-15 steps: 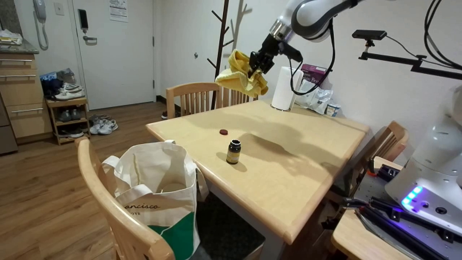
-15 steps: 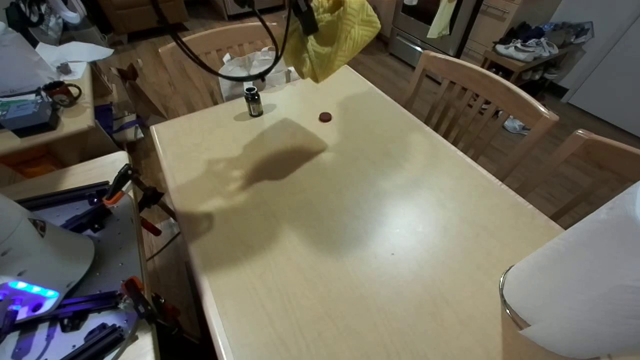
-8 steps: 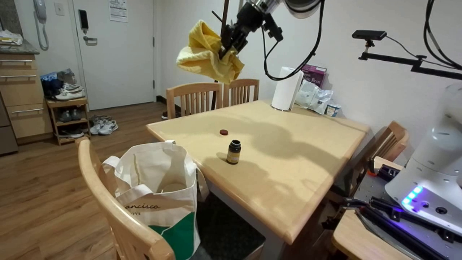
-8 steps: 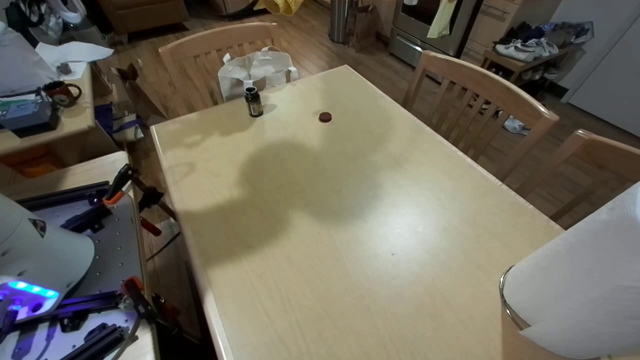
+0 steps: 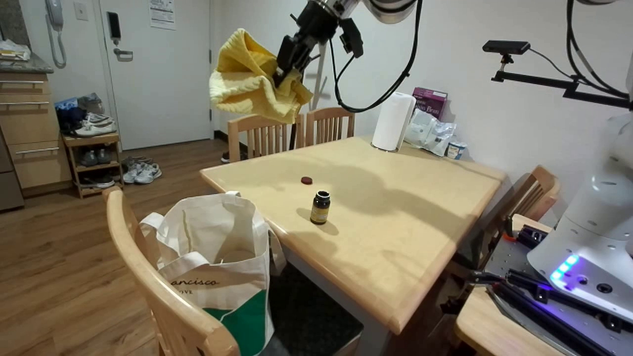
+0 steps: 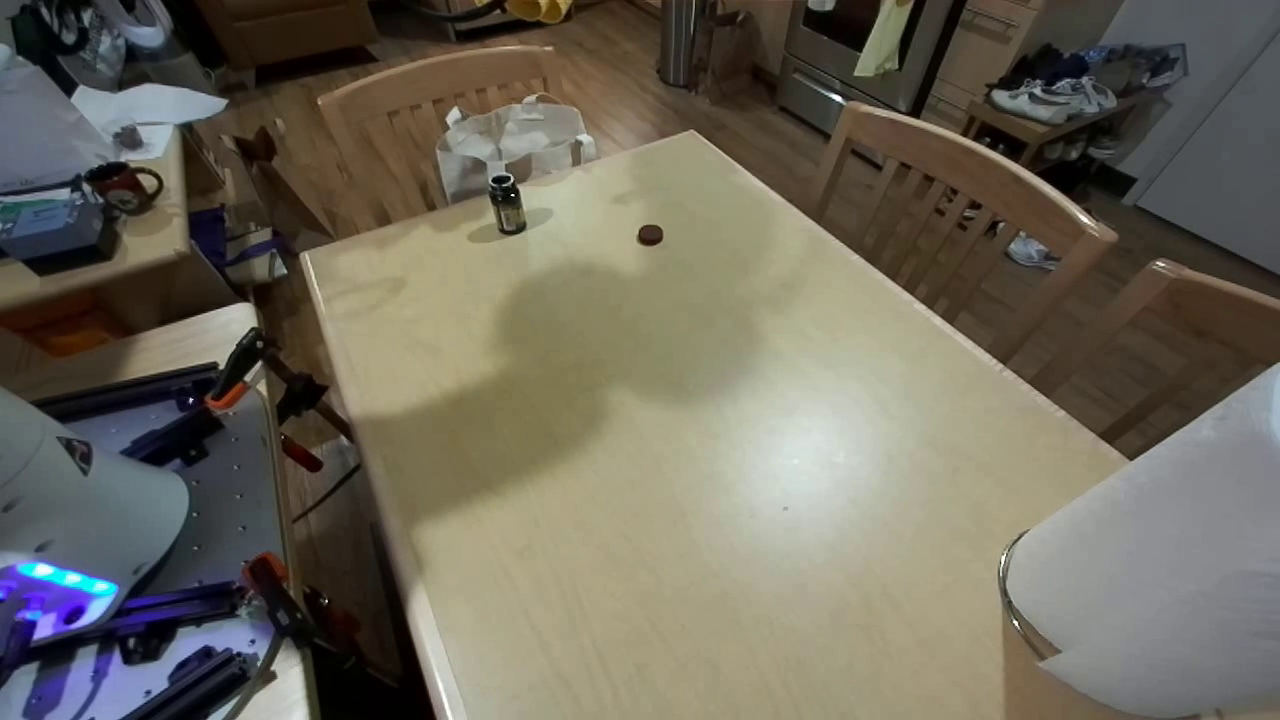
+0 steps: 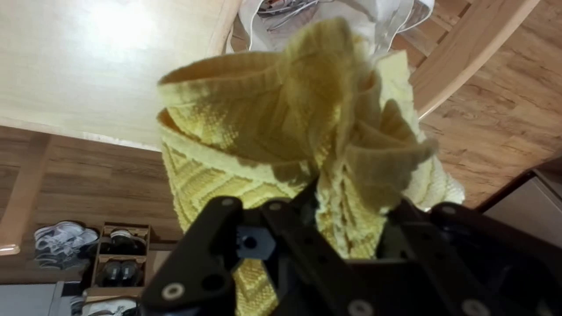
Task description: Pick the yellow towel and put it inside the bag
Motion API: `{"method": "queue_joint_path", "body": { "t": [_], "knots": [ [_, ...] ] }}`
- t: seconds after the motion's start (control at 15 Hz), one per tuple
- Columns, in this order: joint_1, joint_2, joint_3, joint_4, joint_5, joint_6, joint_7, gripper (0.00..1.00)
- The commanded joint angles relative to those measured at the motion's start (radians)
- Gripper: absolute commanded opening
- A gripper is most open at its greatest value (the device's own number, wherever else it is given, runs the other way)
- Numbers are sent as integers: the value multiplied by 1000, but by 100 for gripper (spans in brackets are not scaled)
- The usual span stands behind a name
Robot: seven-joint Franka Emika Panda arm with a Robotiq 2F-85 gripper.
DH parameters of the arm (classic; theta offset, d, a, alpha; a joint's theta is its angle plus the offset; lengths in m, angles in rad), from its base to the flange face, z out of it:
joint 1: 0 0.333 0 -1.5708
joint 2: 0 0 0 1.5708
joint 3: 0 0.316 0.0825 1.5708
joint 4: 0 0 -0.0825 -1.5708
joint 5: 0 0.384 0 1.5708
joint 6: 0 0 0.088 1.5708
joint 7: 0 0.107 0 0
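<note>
The yellow towel [image 5: 237,91] hangs bunched in the air, held by my gripper [image 5: 282,76], above and behind the bag in this exterior view. In the wrist view my fingers [image 7: 347,202] are closed around the towel [image 7: 219,131], with folds between them and cloth on both sides. Only a scrap of towel [image 6: 540,9] shows at the top edge of an exterior view; the gripper is out of that view. The cream and green tote bag [image 5: 232,284] stands open-topped on a chair. The bag also shows in an exterior view [image 6: 515,140] and the wrist view [image 7: 388,17], partly behind the towel.
A dark open bottle [image 5: 320,210] and a red cap [image 5: 306,181] stand on the wooden table [image 5: 420,183]. The chair's curved back [image 5: 123,237] rises beside the bag. A paper towel roll [image 5: 393,121] stands at the far side. Another pale yellow cloth [image 6: 885,40] hangs on the oven.
The gripper and towel have moved toward the door side, left in an exterior view, and rose somewhat at first. The towel has almost left the top of an exterior view. The bag has not moved.
</note>
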Motion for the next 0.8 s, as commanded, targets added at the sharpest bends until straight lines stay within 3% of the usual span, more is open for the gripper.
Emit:
{"method": "queue_joint_path", "body": {
  "t": [0.0,0.13,0.33,0.53,0.73],
  "knots": [
    [1,4,1,3,8,0,-9,5],
    [9,63,27,60,13,-4,-76,5],
    [29,151,53,152,-10,-101,-141,5],
    [68,209,24,230,-82,-242,-133,5],
    [80,285,30,322,-119,-271,-214,5]
  ]
}}
